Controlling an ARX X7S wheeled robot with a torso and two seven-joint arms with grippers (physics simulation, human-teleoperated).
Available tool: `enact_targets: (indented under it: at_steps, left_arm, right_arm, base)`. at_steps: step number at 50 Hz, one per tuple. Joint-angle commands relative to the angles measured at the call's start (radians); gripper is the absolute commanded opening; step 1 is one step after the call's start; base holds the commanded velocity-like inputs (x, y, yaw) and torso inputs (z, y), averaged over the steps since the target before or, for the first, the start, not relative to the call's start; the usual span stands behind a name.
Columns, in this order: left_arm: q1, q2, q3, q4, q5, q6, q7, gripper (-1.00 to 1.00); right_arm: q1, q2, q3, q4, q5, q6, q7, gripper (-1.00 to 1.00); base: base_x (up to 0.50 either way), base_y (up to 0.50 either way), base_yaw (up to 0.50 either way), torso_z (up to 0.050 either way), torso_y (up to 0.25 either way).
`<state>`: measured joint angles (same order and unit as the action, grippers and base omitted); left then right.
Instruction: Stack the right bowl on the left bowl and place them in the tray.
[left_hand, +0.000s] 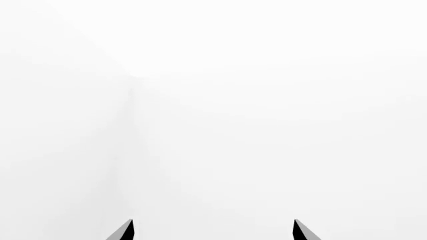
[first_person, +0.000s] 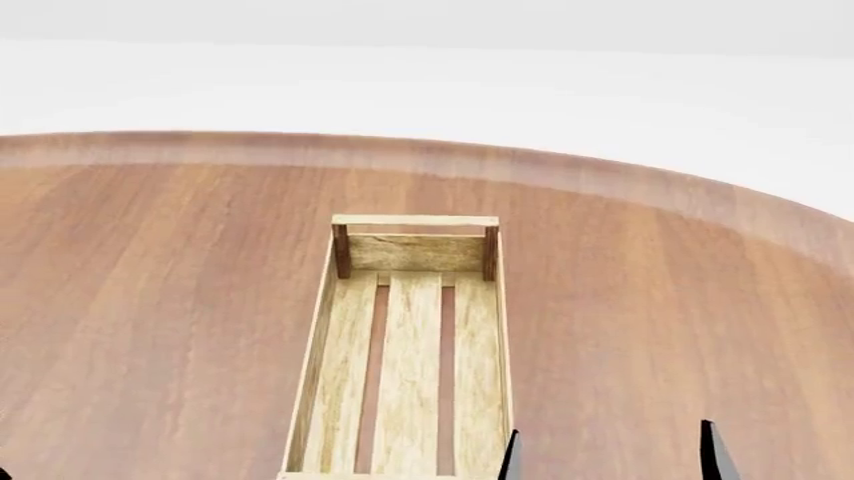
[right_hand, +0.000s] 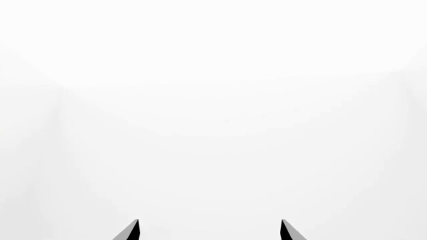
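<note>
The right gripper (first_person: 611, 455) shows in the head view as two dark fingertips at about five o'clock, spread apart with only bare wood between them, so it is released and holds nothing. Its own wrist camera shows the same: two tips parted, facing blank white wall. The left gripper (left_hand: 213, 231) shows in its wrist camera as two separated tips with nothing between them, also released; in the head view only a dark speck shows at the seven o'clock corner, too small to tell.

Just beside the right fingertips, toward nine o'clock from them, lies the tray (first_person: 310, 380), a long light-wood crate running from six o'clock up toward the centre. Its three floor slats are bare.

No bowl appears in any view, so where they sit cannot be told. Judging by this, nothing of the task is done: the stacking and the placing both remain.

The table (first_person: 160, 300) is reddish-brown wood with a curved far edge from nine toward three o'clock. Beyond it the room is plain white.
</note>
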<state>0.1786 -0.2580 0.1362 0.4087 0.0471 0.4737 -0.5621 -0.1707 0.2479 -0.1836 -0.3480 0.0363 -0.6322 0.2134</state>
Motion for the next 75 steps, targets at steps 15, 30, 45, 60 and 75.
enact_targets:
  at_steps: [15, 30, 45, 60, 75]
  left_arm:
    - [-0.003, 0.001, 0.002, 0.0, 0.013, -0.081, 0.017, 1.0]
    - [-0.002, -0.002, 0.007, 0.0, 0.027, -0.077, 0.005, 1.0]
    - [0.006, -0.016, -0.001, 0.02, 0.024, -0.103, 0.0, 1.0]
    - [0.033, -0.084, -0.073, 0.02, -0.058, -0.189, 0.016, 1.0]
    - [0.041, -0.165, -0.126, -0.001, -0.274, -0.325, 0.084, 1.0]
  right_arm:
    - [0.003, -0.011, 0.009, 0.018, -0.032, -0.008, -0.001, 1.0]
    - [0.002, -0.004, 0.006, 0.018, -0.03, -0.01, 0.009, 1.0]
    - [0.001, 0.002, 0.002, 0.017, -0.027, -0.009, 0.019, 1.0]
    - [0.004, 0.011, 0.0, 0.016, -0.025, -0.004, 0.027, 1.0]
    - [0.007, 0.015, -0.003, 0.023, -0.024, -0.005, 0.036, 1.0]
  base:
    - [0.0, 0.0, 0.0, 0.0, -0.248]
    - [0.0, 0.0, 0.0, 0.0, -0.25]
    - [0.0, 0.0, 0.0, 0.0, -0.048]
    - [0.0, 0.0, 0.0, 0.0, 0.0]
    - [0.0, 0.0, 0.0, 0.0, 0.0]
